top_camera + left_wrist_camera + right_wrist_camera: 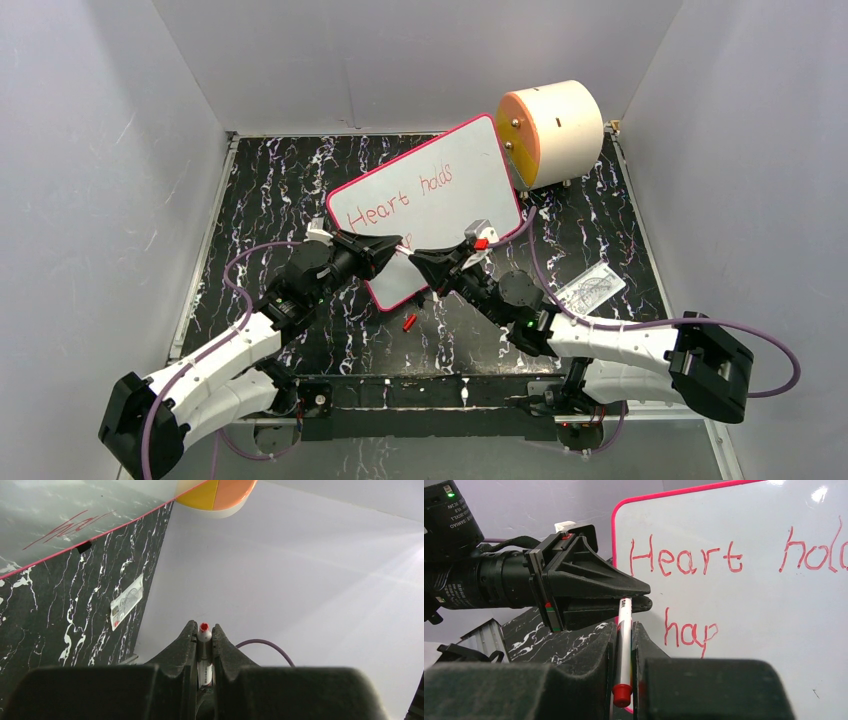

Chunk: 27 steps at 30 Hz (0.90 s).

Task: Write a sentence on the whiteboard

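Right claw [624,626] pinches the white marker [624,655] (red plug nearest the lens), far end under the left claw [645,598]; whiteboard [774,630] behind, sentence [704,560] reading "Heart hol… hap".

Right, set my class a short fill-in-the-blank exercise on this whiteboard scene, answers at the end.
The red handwritten sentence on the flat white pink-rimmed whiteboard begins with the word ____.
Its second line reads ____.
The cream cylinder beside the board has an end face coloured ____.
The thin white marker between the right gripper's fingers has a near end coloured ____.
Missing words: Heart; hap; orange; red.
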{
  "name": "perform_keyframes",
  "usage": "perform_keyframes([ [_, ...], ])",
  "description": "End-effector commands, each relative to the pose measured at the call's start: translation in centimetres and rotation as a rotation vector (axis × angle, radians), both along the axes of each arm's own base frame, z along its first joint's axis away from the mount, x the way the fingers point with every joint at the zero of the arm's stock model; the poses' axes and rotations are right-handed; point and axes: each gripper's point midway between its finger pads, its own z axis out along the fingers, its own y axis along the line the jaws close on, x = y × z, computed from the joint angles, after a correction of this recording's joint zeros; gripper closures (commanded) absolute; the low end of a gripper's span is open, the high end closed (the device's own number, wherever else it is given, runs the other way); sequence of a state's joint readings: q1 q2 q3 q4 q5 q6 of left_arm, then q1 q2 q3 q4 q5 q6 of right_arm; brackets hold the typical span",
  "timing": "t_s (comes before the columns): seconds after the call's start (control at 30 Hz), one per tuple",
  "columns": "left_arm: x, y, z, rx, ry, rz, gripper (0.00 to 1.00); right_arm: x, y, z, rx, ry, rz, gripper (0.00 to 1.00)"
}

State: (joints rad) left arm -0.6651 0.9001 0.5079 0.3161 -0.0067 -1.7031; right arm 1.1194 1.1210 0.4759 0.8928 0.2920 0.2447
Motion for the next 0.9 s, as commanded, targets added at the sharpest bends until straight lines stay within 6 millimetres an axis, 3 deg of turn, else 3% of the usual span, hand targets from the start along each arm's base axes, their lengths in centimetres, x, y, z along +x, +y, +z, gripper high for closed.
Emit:
perform_keyframes([
  [0.0,0.0,-0.3,3.0,-0.012,-0.088,-0.013,0.98,0.4,-0.7,2.6,0.037,-0.050,-0.029,1.00],
  [0.2,0.1,1.0,3.9,0.128,-0.210,0.015,0.68,0.6,-1.4,0.8,-0.115,-0.009,-0.053,1.00],
  [0.53,-0.1,5.5,5.6,0.686,-0.502,0.024,0.35,0.9,-3.5,-0.6,-0.316,0.032,-0.109,1.00],
  [0.67,-0.2,7.1,5.3,0.873,-0.555,0.001,0.26,1.7,-4.3,-0.8,-0.376,0.033,-0.165,1.00],
  [0.87,0.2,8.2,5.0,1.032,-0.596,-0.025,0.24,2.6,-4.7,-0.1,-0.435,-0.013,-0.209,1.00],
])
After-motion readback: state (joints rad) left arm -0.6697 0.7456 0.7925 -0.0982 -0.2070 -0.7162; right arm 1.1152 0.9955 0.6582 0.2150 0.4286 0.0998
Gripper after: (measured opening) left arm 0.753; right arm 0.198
